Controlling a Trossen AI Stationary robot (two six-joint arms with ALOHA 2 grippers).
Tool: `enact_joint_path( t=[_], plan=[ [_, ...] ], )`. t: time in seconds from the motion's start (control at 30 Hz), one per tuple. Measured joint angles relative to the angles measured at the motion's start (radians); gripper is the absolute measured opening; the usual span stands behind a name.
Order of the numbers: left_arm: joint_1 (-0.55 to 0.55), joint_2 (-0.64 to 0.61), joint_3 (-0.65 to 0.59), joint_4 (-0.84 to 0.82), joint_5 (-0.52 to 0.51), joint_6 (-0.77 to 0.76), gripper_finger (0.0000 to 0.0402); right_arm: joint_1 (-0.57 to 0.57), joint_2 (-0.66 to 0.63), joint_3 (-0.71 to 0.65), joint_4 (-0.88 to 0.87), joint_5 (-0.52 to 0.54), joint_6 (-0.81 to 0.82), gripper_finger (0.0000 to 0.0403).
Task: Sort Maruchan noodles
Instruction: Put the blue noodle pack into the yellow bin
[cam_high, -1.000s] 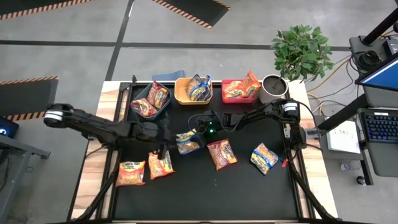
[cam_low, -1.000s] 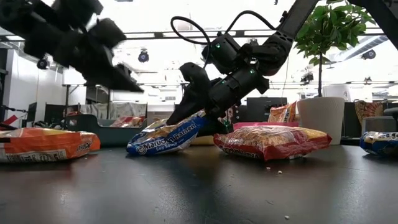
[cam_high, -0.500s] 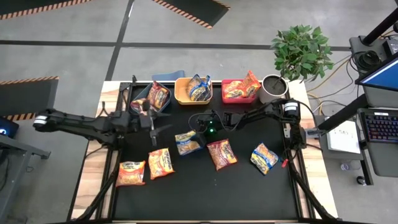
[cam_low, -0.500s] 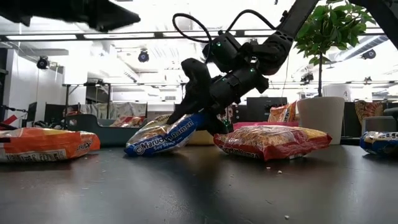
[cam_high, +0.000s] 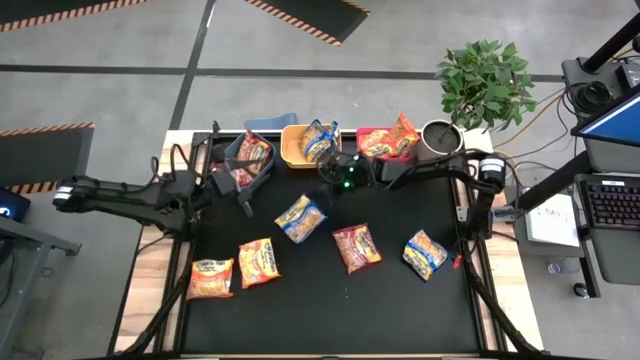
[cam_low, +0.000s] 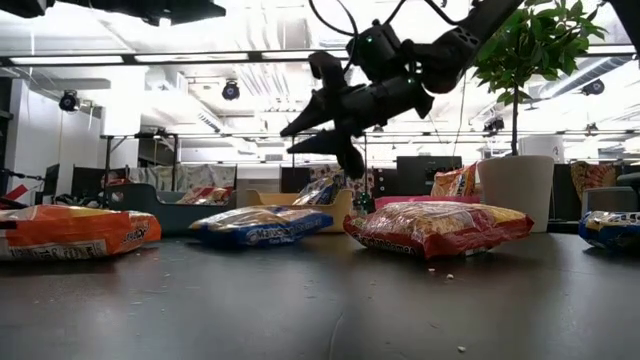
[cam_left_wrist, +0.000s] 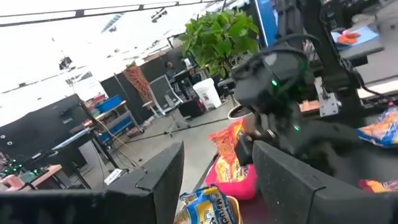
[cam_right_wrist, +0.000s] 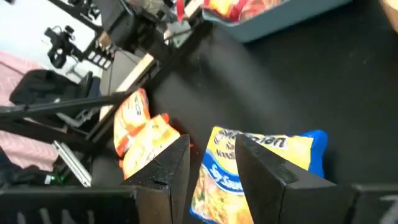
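The Maruchan noodles lie spread on the black table. A blue-trimmed packet (cam_high: 300, 217) (cam_low: 260, 225) lies flat mid-table, also in the right wrist view (cam_right_wrist: 261, 165). A red-trimmed packet (cam_high: 354, 247), another blue one (cam_high: 425, 254) and two orange ones (cam_high: 258, 262) (cam_high: 210, 278) lie nearer. My right gripper (cam_high: 327, 170) (cam_low: 290, 142) (cam_right_wrist: 211, 168) hangs open in the air above the table, beyond the blue packet and apart from it. My left gripper (cam_high: 243, 193) (cam_left_wrist: 214, 180) is open, raised beside the blue bin.
Along the far edge stand a blue bin (cam_high: 232, 152), a yellow bin (cam_high: 292, 150) and a red bin (cam_high: 364, 134), each with packets inside. A grey pot (cam_high: 437, 143) with a plant stands at the far right. Bare black mat lies toward the near edge.
My right gripper has opened and let go of the blue-trimmed packet, then risen and drawn back toward the far edge. The packet, which stood tilted in the fingers, has dropped flat onto the table. My left gripper has moved from mid-table toward the blue bin.
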Motion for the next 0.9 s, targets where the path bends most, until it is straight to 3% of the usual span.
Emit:
enact_joint_path(
  t=[0.27, 0.37, 0.57, 0.73, 0.9],
  plan=[
    [0.000, 0.035, -0.001, -0.251, 0.006, -0.132, 0.0176, -0.015, -0.009, 0.001, -0.143, -0.003, 0.000, 0.0118],
    [0.000, 0.081, -0.002, -0.346, 0.084, -0.185, 0.0176, -0.016, -0.009, 0.001, -0.231, 0.000, -0.032, 0.0119],
    [0.000, 0.244, -0.002, -0.358, 0.289, -0.330, 0.0175, -0.014, -0.009, 0.001, -0.271, 0.009, -0.062, 0.0149],
    [0.000, 0.413, -0.003, -0.354, 0.292, -0.417, 0.0153, -0.014, -0.008, 0.001, -0.268, 0.012, -0.085, 0.0197],
    [-0.002, 0.560, -0.003, -0.328, 0.312, -0.454, 0.0100, -0.012, 0.021, 0.001, -0.257, 0.012, -0.095, 0.0231]
  ],
)
